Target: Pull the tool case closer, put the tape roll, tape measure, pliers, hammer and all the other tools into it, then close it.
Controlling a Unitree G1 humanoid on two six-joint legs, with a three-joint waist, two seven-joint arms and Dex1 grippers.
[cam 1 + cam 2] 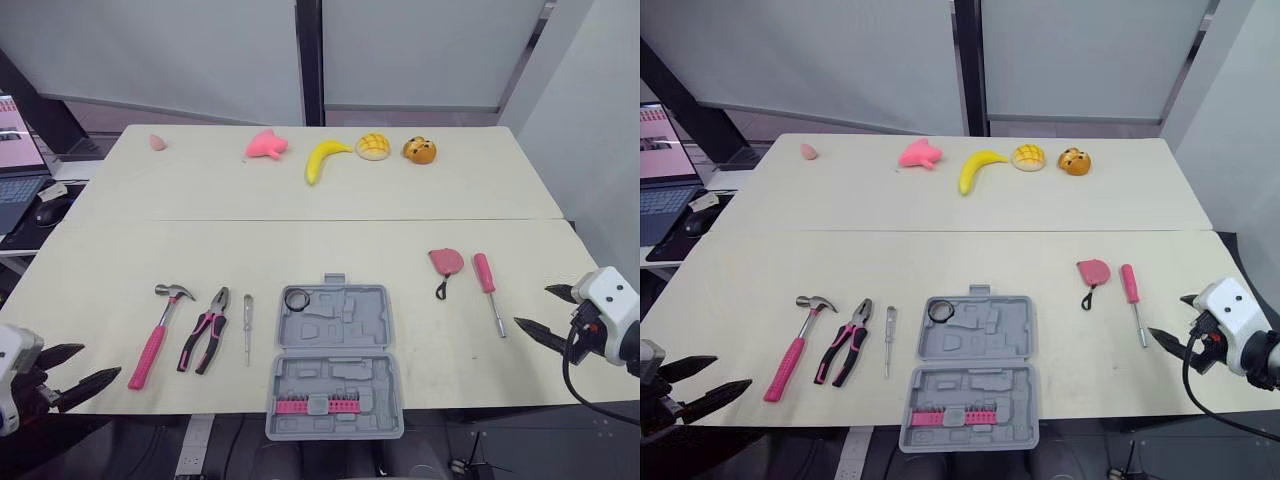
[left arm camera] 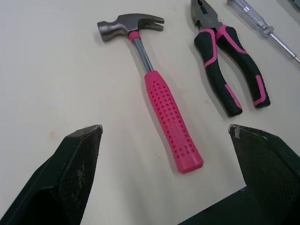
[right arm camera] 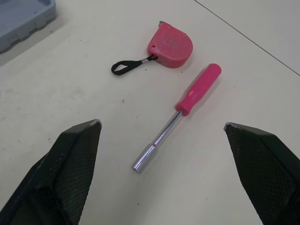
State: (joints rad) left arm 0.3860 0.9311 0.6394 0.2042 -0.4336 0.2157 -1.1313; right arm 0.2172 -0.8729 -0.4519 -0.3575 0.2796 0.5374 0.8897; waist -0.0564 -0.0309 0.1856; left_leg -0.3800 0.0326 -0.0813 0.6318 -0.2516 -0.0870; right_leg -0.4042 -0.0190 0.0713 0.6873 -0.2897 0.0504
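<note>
I see two pale cream tables pushed together: the near table [image 1: 120, 280] meets the far table [image 1: 200, 185] along a straight seam [image 1: 300, 220]. Behind them stand white panels [image 1: 170, 50] split by a dark upright post [image 1: 309, 55], with a strip of grey-brown floor [image 1: 105, 115] at their foot. A white wall [image 1: 585, 110] closes off the right. On the left, a lower side desk [image 1: 14, 257] carries an open laptop [image 1: 15, 165] and a mouse [image 1: 47, 211]. The light is soft and even

Left gripper [image 1: 100, 363] and right gripper [image 1: 532, 306] are showing white rounded wrist housings, each carrying two black pointed fingers [image 3: 70, 173] with fine-textured inner faces. Black cable [image 1: 567, 365] is looping under right housing.
</note>
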